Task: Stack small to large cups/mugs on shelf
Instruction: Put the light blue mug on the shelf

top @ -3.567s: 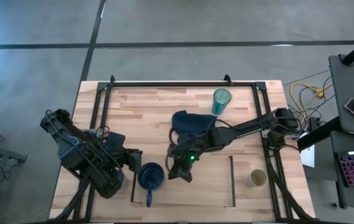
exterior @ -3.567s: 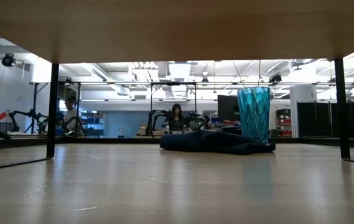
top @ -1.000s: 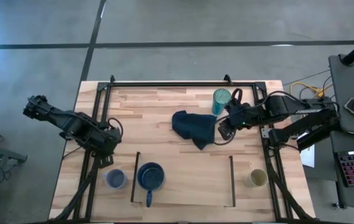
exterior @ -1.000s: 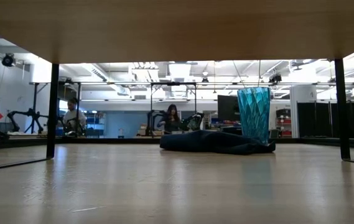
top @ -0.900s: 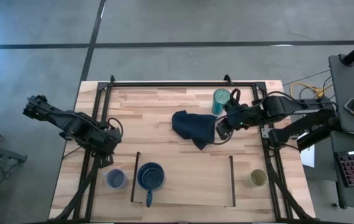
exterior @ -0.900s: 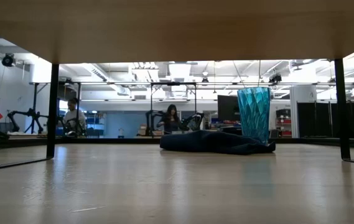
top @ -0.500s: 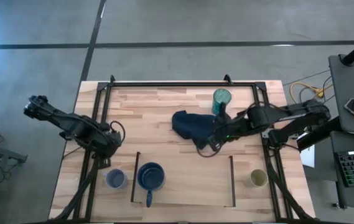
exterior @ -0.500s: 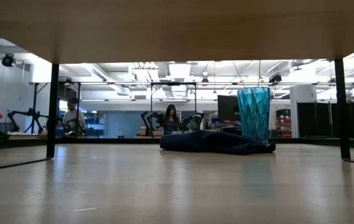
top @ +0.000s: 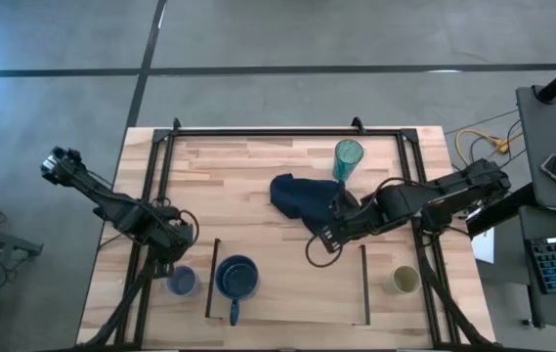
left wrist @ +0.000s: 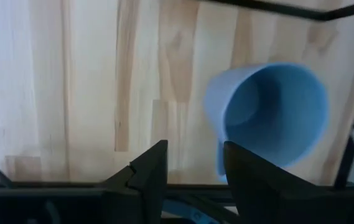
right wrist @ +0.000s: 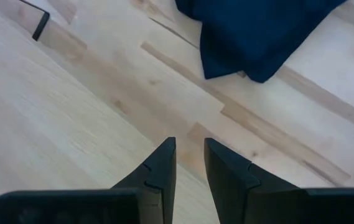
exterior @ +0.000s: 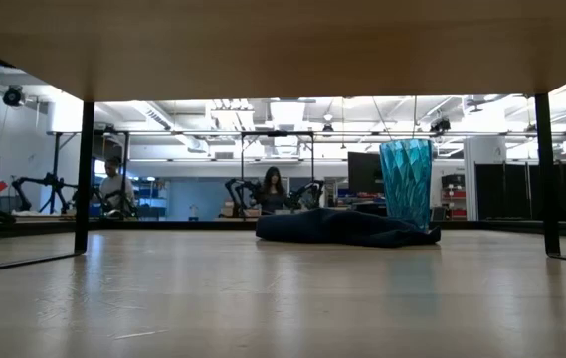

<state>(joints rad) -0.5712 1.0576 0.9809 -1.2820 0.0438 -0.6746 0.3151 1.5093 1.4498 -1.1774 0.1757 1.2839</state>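
Only the dark blue mug (top: 237, 279) sits on the shelf (top: 297, 298); grey-blue cup (top: 181, 282) just outside its left rail. Left gripper (left wrist: 192, 163) hovers near it, fingers narrowly apart, empty. Right gripper (right wrist: 189, 158), nearly closed, empty, over the table beside cloth (top: 302, 198). Likely next: grasp cup.

Even, bright overhead light (soft shadows); wrist views slightly blurred.
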